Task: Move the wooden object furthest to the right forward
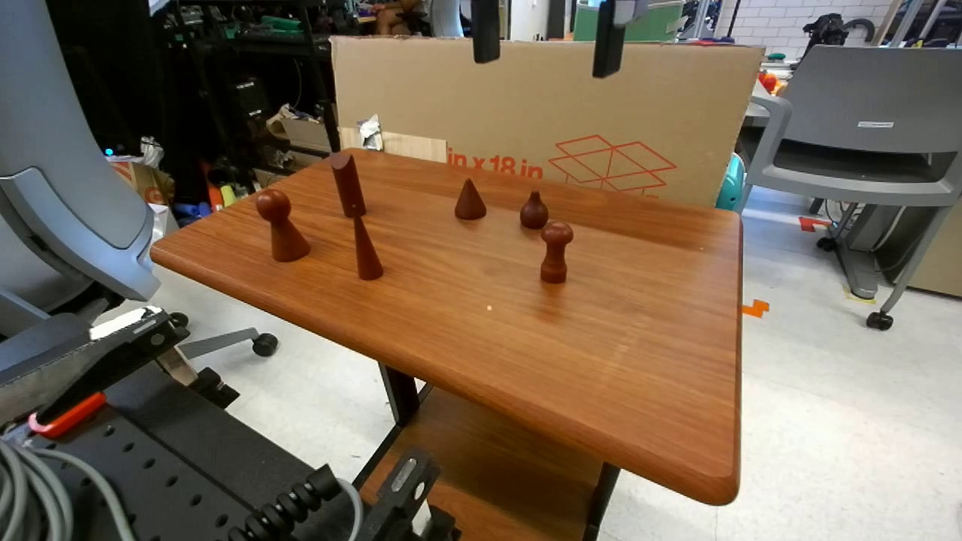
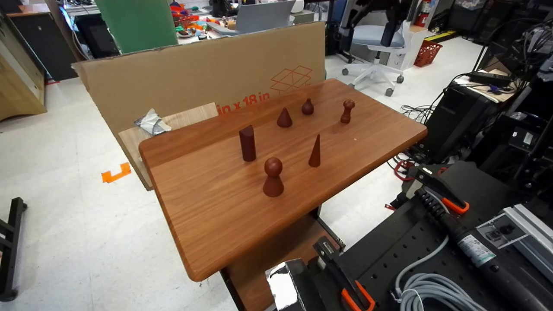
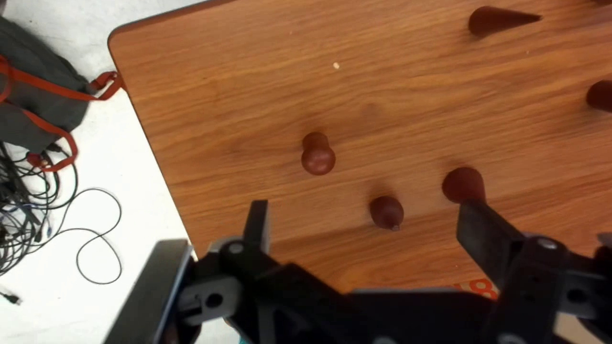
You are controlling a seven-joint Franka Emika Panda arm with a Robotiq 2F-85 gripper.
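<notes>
The wooden object is a small reddish-brown peg with a round knob head, narrow neck and flared base. It stands upright on the wooden table and shows in an exterior view and in the wrist view. My gripper is open and empty, high above the table; its fingertips also show in an exterior view. In the wrist view the gripper has its fingers wide apart, and the peg lies above and outside the gap between them.
A squat knobbed piece and a short cone stand near the peg. A tall thin cone, a slant-cut cylinder and a large ball-headed piece stand farther along. A cardboard sheet rises behind the table.
</notes>
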